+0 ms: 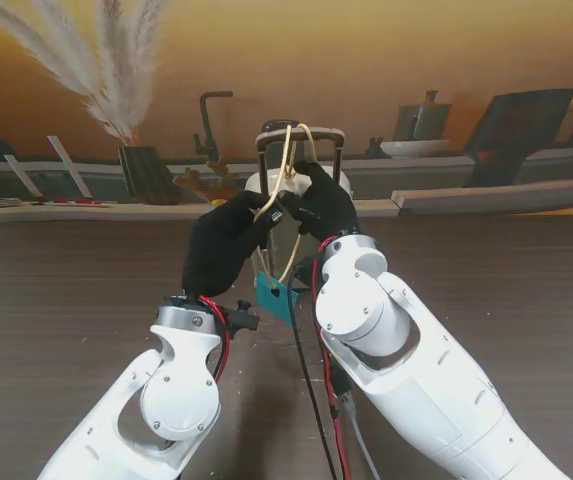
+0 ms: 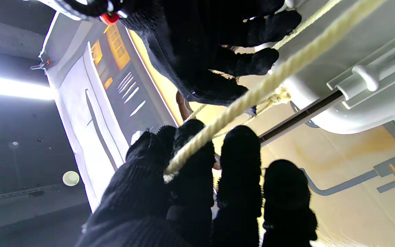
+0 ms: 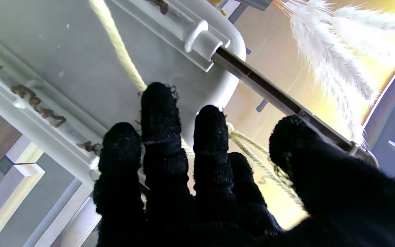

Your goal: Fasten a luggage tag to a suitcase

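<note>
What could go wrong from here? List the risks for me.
1. The cord loops over the suitcase handle, pinched only by the left hand and right hand; a slack grip could let it slide off.
2. The teal luggage tag dangles free and might swing or snag on an arm.
3. Pulling hard may tip the white suitcase.

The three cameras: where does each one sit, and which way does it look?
Stand view: above the shoulders, looking down at both arms, the left hand, the right hand, the suitcase and the teal tag.
Left wrist view: along its own black fingers toward the cord.
Right wrist view: along its own fingers toward the suitcase.
All share the cord and suitcase.
</note>
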Controlling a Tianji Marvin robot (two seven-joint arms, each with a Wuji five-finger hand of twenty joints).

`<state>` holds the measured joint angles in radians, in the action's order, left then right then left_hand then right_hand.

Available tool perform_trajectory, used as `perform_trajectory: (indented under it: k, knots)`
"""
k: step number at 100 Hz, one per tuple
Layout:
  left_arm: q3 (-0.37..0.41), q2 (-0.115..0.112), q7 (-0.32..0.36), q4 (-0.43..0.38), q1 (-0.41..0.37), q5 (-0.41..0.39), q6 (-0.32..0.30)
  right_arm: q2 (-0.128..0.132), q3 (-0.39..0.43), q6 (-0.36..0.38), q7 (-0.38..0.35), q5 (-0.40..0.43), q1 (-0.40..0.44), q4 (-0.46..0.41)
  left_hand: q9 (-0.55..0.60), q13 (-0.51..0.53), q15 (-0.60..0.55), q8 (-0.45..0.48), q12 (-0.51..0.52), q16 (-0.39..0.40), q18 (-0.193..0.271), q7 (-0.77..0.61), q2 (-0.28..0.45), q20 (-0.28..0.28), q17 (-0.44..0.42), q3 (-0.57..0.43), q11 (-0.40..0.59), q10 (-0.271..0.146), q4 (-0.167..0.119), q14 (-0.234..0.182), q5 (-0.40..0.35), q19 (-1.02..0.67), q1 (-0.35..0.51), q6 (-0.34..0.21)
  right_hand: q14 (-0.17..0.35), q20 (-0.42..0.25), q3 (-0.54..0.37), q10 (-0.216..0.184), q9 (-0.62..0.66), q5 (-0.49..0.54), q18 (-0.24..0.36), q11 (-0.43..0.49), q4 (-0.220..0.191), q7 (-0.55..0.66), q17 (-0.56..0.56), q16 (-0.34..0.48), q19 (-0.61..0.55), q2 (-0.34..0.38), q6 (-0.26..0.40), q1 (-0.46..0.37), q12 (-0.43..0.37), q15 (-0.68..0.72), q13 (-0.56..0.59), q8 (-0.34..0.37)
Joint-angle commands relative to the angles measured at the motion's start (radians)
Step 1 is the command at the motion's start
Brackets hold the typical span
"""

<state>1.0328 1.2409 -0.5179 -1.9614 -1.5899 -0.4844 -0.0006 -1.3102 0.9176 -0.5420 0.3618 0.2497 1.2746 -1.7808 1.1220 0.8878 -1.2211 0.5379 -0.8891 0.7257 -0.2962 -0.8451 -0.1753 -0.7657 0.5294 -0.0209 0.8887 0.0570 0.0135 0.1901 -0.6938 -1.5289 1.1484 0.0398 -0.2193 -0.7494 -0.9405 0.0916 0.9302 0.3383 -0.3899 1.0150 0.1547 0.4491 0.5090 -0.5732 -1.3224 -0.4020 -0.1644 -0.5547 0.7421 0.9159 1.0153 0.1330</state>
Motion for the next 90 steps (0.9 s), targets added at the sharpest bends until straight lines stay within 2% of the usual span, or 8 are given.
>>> perform_trajectory:
  k: [1,33,50,90]
  knots:
    - [-0.002,0.0,0.013,-0.011,-0.001,-0.006,0.003,-0.003,0.001,0.006,-0.01,-0.005,-0.003,0.002,-0.006,0.001,0.002,-0.019,0.0,0.024,-0.023,0.005,0.029,-0.018,-0.006,0.025,0.0,0.005,-0.003,0.002,0.009,-0.008,0.044,-0.003,0.003,-0.013,0.023,0.004,-0.014,-0.034,-0.005,0.024,-0.032,-0.005,-0.009,-0.012,-0.02,0.028,0.008,-0.026,0.011,0.024,-0.012,-0.027]
    - [-0.005,-0.001,0.015,-0.009,0.0,-0.007,0.004,0.001,0.006,0.071,-0.016,-0.045,0.007,-0.005,-0.006,0.001,0.002,-0.019,0.0,0.025,-0.023,0.006,0.029,-0.018,-0.006,0.025,-0.001,0.005,-0.003,0.001,0.008,-0.008,0.044,-0.003,0.013,-0.013,0.035,0.0,-0.032,-0.019,0.008,0.02,-0.027,0.067,-0.02,-0.009,-0.011,0.026,0.166,-0.043,0.012,0.02,-0.032,0.004]
    - [-0.004,-0.001,0.017,-0.011,-0.003,-0.007,0.002,0.001,0.009,0.088,-0.013,-0.065,0.014,-0.015,-0.006,0.001,0.002,-0.019,-0.001,0.025,-0.023,0.006,0.028,-0.018,-0.006,0.025,-0.001,0.005,-0.003,0.001,0.009,-0.008,0.044,-0.004,0.017,-0.013,0.036,-0.003,-0.04,-0.009,0.015,0.016,-0.015,0.098,-0.026,-0.008,-0.006,0.014,0.225,-0.047,0.017,0.016,-0.041,0.02]
    - [-0.003,-0.003,0.022,-0.013,-0.005,-0.006,0.0,-0.019,0.015,0.094,0.016,-0.155,0.012,-0.003,-0.007,0.001,0.003,-0.018,-0.001,0.025,-0.023,0.006,0.029,-0.018,-0.007,0.025,-0.001,0.005,-0.003,0.001,0.009,-0.007,0.045,-0.004,0.017,-0.015,0.032,0.002,-0.064,-0.002,0.021,0.006,-0.007,0.116,-0.049,-0.007,0.006,0.006,0.238,-0.045,0.021,0.007,-0.065,0.031]
